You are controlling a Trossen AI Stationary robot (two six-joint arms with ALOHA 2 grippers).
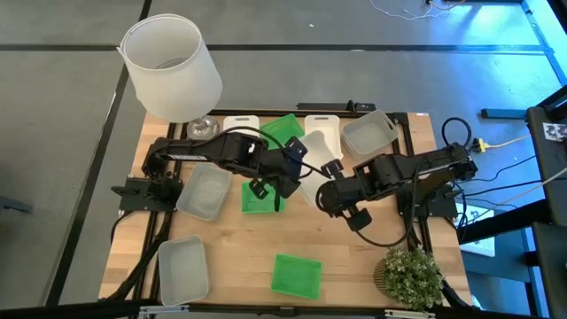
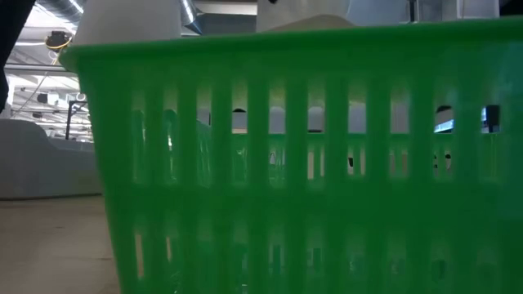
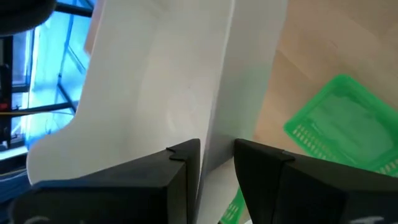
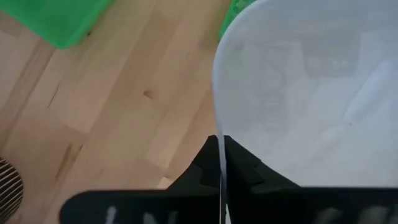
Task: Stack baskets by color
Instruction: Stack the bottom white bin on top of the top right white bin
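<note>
Over desk centre, white basket held aloft: right gripper fingers clamped on rim; left gripper fingers apart around opposite wall, likely handover toward white stack.

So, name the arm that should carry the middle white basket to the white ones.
Right: its jaws pinch the rim of the white basket; the left arm's jaws stand open.
</note>
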